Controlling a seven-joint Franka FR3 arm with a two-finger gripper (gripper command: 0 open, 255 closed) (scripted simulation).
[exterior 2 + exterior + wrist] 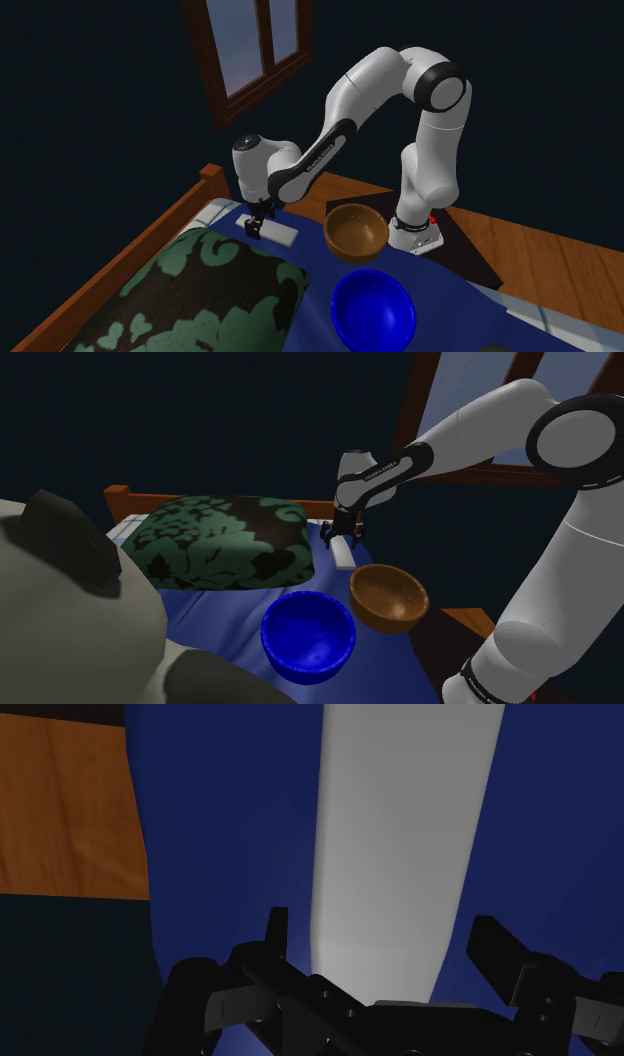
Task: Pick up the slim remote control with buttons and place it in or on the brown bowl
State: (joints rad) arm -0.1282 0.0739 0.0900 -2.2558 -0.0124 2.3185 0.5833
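Observation:
The remote (345, 555) is a plain pale grey slab with no buttons drawn, lying flat on the blue bedsheet (226, 614) beside the pillow. My black gripper (341, 538) hangs open just over its far end. In the wrist view the remote (400, 844) runs away from the gripper (385, 929), and one finger (277, 936) stands on each side of its near end without touching it. The brown bowl (388, 597) sits upright at the bed's edge, close to the remote's near end. From the second exterior view the gripper (256, 228), remote (281, 235) and brown bowl (356, 232) line up along the bed's side.
A blue bowl (308, 634) sits next to the brown one. A green and black patterned pillow (225, 540) lies close beside the remote. A big grey and black plush (70, 602) fills the shoulder view's lower left. The wooden bed frame (65, 814) borders the sheet.

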